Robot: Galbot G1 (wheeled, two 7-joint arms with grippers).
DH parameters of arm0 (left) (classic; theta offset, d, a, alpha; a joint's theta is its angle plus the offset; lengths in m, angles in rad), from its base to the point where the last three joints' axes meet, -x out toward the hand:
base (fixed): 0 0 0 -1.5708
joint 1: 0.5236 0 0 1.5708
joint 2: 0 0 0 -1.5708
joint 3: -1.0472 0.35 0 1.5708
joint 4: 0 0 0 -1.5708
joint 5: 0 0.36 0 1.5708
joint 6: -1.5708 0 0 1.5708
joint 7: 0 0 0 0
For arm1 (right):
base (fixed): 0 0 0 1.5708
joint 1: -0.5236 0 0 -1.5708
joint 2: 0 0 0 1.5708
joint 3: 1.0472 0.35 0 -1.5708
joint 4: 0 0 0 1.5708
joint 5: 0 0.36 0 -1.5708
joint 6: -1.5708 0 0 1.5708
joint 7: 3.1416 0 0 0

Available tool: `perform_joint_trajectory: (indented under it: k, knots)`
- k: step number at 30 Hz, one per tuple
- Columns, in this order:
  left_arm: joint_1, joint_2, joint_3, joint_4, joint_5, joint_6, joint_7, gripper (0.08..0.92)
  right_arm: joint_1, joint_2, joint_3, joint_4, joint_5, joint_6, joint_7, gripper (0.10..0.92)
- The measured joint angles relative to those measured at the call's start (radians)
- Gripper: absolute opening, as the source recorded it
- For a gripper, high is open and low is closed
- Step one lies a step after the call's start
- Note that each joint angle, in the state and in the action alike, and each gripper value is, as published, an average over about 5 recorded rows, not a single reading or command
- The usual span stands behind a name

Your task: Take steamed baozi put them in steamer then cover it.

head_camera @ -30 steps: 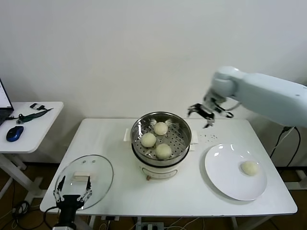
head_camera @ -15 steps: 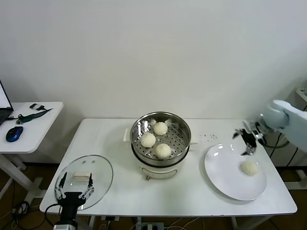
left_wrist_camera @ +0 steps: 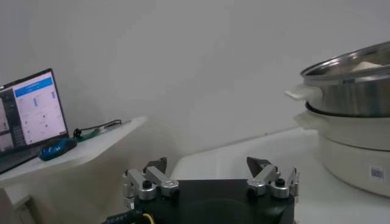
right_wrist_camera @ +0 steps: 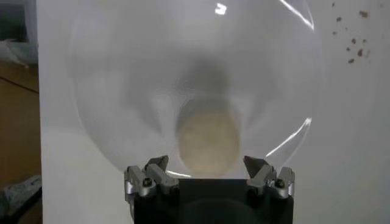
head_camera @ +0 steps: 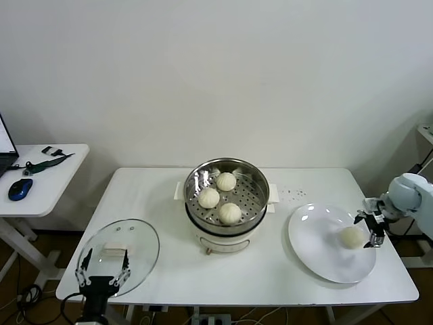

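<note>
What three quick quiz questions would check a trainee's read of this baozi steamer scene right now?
1. How many baozi lie in the steamer?
2. True or false: the glass cover sits on the steamer.
3. Which is nearest the last baozi on the white plate: A) left hand, B) right hand, C) blue mouse?

Key: 1. Three. 2. False; it lies on the table's near left corner. 3. B; open, right beside that bun.

A plain white wall (head_camera: 203, 68) backs a white table (head_camera: 169, 203) and side desk (head_camera: 51, 183).
</note>
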Motion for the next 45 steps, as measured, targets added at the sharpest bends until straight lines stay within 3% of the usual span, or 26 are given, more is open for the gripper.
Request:
perform_joint_trajectory:
  k: [16,24,31,45]
  knots:
    - [-0.006,0.0,0.0,0.013,0.008,0.002,-0.001,0.823,-0.039,0.075,0.045,-0.067,-0.039,0.007,-0.001,0.823]
    - [-0.008,-0.001,-0.001,0.008,0.007,0.003,-0.005,0.823,-0.018,0.079,0.02,-0.082,-0.038,0.014,-0.013,0.712]
    - [-0.001,-0.004,-0.003,0.004,0.002,-0.002,-0.006,0.823,0.013,0.075,-0.012,-0.082,-0.02,0.017,-0.015,0.68]
    - [0.0,-0.005,0.018,-0.011,-0.007,0.002,-0.004,0.823,0.341,0.135,-0.269,-0.102,0.203,-0.001,-0.031,0.683]
